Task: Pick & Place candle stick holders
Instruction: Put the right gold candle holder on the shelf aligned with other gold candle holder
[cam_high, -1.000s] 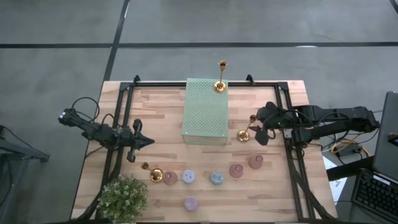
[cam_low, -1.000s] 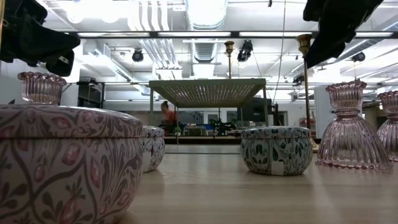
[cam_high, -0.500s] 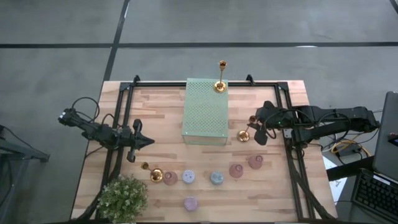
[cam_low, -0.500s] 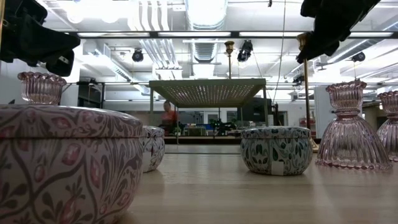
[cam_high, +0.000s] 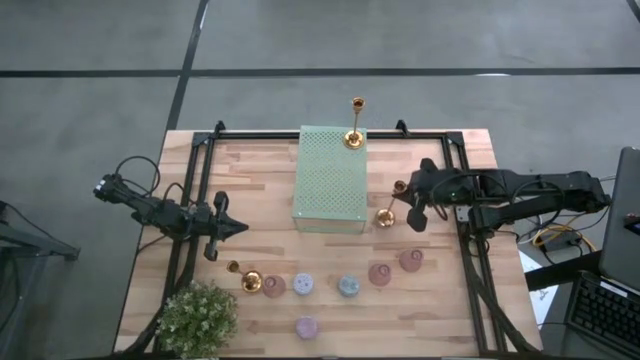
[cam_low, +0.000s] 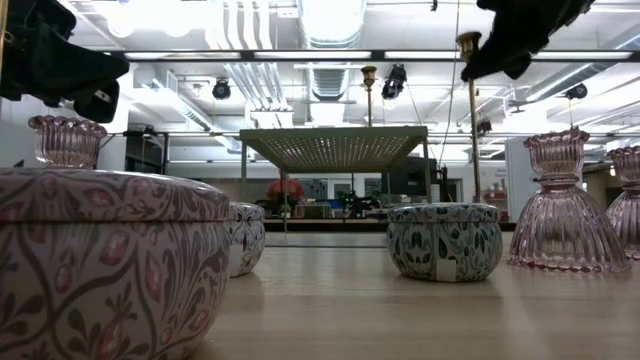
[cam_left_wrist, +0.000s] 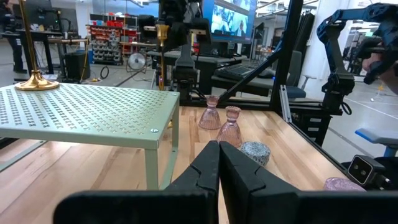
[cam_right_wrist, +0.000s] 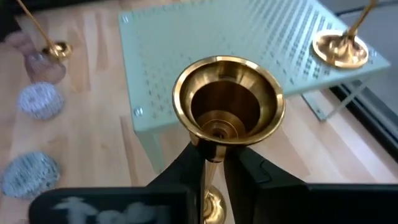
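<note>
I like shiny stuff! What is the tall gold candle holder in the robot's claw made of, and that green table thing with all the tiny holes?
The tall gold candle holder, pinched in the right claw, looks like polished metal, maybe brass: its cup gleams like a mirror. The pale green block with holes seems to be painted sheet metal, thin, matte and evenly punched, though plastic is possible.

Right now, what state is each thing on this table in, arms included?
Right gripper: shut on the stem of a tall shiny gold candle holder, beside the platform.
Left gripper: shut, empty, waiting at the table's left.
Second gold holder: upright on the pale green perforated platform.
Third gold holder: upright near the potted plant.
</note>
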